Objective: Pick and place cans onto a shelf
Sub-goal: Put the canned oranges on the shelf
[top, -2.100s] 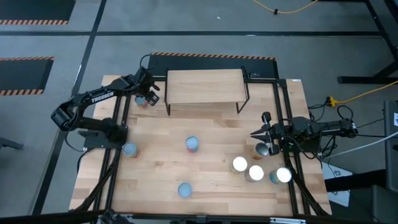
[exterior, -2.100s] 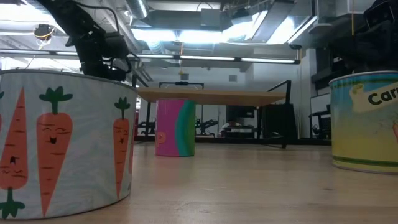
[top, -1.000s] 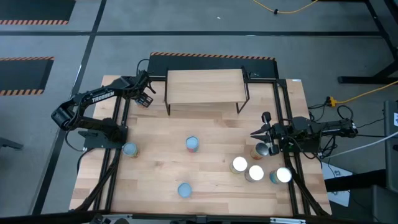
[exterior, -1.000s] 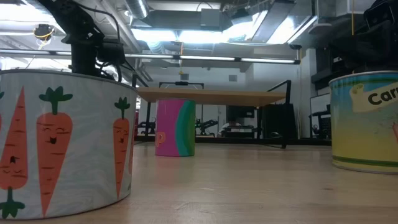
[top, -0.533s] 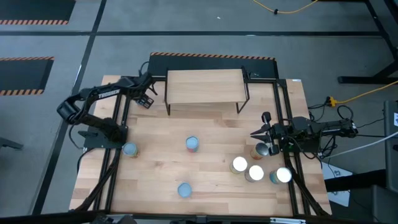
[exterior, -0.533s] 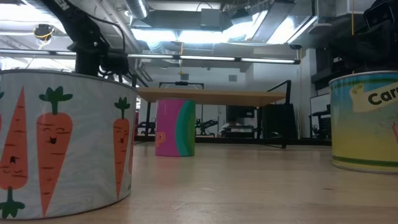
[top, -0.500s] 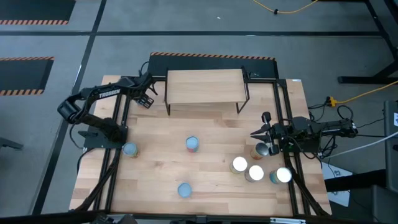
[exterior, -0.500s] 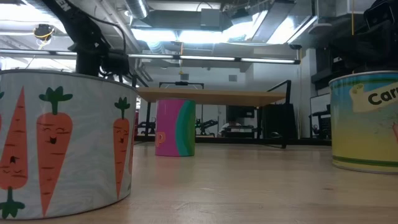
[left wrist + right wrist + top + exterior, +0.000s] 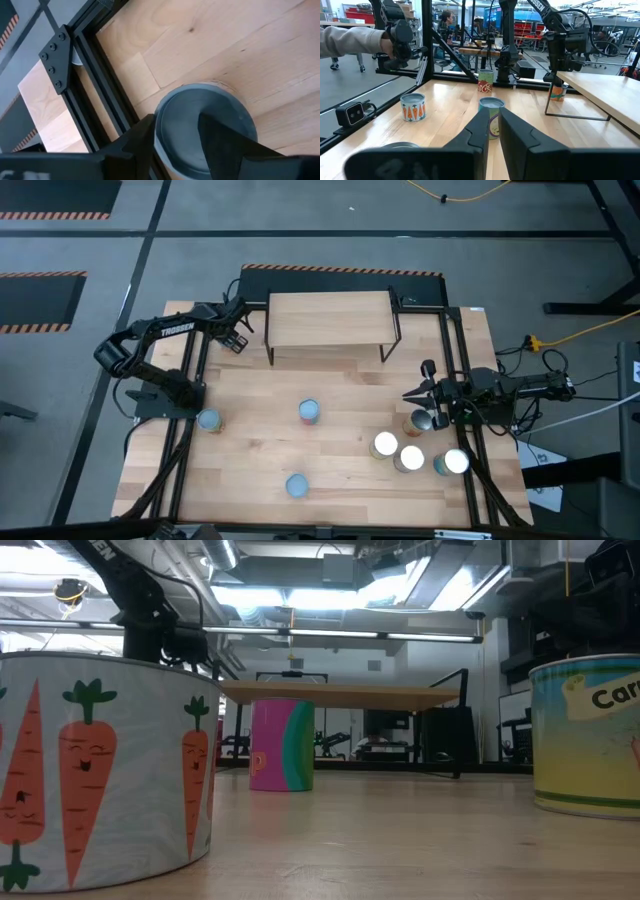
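- Left gripper (image 9: 235,332): mine, at the left end of the low light-wood shelf with thin black legs (image 9: 330,320), just beside its front-left leg.
- My left fingers (image 9: 142,142) straddle a small round tin with a dull grey top (image 9: 200,125). One finger runs along the tin's edge and the other crosses its top. I cannot tell whether I'm clamped on it or only around it.
- That tin is on or just above the wooden tabletop (image 9: 350,380), next to the black frame rail, at the shelf's left end and not on the shelf board.
- Right gripper (image 9: 494,111): mine, in front of the shelf's right end, out by the table's right rail. The fingers are pressed nearly together with only a thin slit between them, grasping nothing.
- A dark grey-topped can (image 9: 420,420) sits just beside the right gripper, on the side away from the shelf.
- Three bright white-topped cans (image 9: 411,457) are clustered close together farther out from the shelf's right half.
- A blue-topped can (image 9: 309,412) stands in front of the shelf's middle.
- A second blue-topped can (image 9: 297,485) is farther out on the same line, near the table's front edge.
- A pale blue-topped can (image 9: 208,420) is well out from the shelf's left end, by the left arm's base.
- In the low view, a carrot-print can (image 9: 100,770) and a yellow-labelled can (image 9: 590,735) loom close, and a pink-and-green can (image 9: 281,744) stands upright in front of the shelf.
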You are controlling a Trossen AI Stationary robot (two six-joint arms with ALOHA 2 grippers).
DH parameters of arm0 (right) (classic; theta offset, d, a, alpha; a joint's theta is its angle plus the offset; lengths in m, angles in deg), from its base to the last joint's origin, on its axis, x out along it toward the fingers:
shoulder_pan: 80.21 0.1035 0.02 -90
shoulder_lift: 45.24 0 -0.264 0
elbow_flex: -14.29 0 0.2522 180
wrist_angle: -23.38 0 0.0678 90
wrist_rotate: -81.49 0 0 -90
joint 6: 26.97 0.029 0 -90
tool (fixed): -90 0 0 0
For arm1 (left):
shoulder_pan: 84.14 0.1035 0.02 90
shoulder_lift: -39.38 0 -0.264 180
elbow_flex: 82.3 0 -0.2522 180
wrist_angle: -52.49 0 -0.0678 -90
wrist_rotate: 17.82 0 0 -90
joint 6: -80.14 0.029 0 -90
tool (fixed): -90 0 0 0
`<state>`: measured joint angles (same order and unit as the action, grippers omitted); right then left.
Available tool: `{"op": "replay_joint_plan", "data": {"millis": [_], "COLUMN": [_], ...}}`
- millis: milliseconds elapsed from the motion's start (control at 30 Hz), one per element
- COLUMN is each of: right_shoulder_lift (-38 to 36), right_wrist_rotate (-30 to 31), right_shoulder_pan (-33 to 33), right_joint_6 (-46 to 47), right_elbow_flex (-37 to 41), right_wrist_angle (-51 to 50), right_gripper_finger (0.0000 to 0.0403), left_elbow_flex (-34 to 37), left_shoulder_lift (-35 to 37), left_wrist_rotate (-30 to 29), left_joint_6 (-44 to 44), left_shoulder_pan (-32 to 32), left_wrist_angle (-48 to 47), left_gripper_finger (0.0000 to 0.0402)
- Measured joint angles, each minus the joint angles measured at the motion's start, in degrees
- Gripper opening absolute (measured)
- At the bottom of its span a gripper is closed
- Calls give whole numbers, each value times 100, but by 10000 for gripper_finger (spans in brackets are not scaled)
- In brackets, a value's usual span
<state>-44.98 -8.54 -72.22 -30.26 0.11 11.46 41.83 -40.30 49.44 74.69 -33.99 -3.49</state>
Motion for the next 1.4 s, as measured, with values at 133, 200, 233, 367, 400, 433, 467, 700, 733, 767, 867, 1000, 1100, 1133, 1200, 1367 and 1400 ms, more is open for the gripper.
{"op": "replay_joint_plan", "data": {"millis": [133, 200, 233, 367, 400, 433, 467, 700, 733, 767, 867, 1000, 1100, 1133, 1200, 1367, 1400], "right_shoulder_lift": [0, 0, 0, -2, -2, -2, -2, -2, -2, -2, -2, -2, -2, -2, -2, -2, -2], "right_wrist_rotate": [0, 0, 0, 0, 0, 0, 0, 0, 0, 0, 0, -2, 0, 0, 0, 0, -1], "right_shoulder_pan": [1, 2, 1, 0, 0, 1, 0, 0, 2, 2, 1, 2, 2, 0, 0, 0, 2], "right_joint_6": [0, 0, 0, 0, 0, 0, 0, 0, 0, 0, 0, 0, 0, 0, 0, 0, 0], "right_elbow_flex": [1, 1, 0, 0, 1, 1, 1, 0, 0, -1, 0, -1, -1, 1, 1, 1, 0], "right_wrist_angle": [0, 0, 0, 0, 0, 0, 0, 1, 0, 0, 0, 0, 0, 2, 2, 2, 2], "right_gripper_finger": [45, 45, 45, 45, 46, 45, 45, 45, 46, 45, 45, 45, 45, 45, 46, 45, 45], "left_elbow_flex": [3, 5, 5, 5, 5, 7, 10, 11, 11, 11, 11, 11, 11, 13, 15, 33, 38], "left_shoulder_lift": [-3, -4, -4, -9, -9, -9, -9, -10, -9, -9, -9, -9, -9, -8, 30, 259, 324], "left_wrist_rotate": [-6, -10, -13, -29, -24, 24, 27, -16, -16, -15, -15, -19, -22, -24, -22, 95, 138], "left_joint_6": [4, 2, 2, 0, 0, -4, -4, -14, -15, -15, -17, -20, -20, -20, -20, -48, -48], "left_shoulder_pan": [0, 1, 2, 4, 2, 4, 2, 0, 0, 0, -2, -2, -2, -2, -2, -3, -4], "left_wrist_angle": [-2, -7, -9, -24, -24, -24, -24, -28, -29, -31, -31, -28, -28, -28, -20, -15, -39], "left_gripper_finger": [122, 112, 107, 84, 78, 71, 65, 18, 12, 8, 6, 10, 4, 4, 4, 2, 2]}}
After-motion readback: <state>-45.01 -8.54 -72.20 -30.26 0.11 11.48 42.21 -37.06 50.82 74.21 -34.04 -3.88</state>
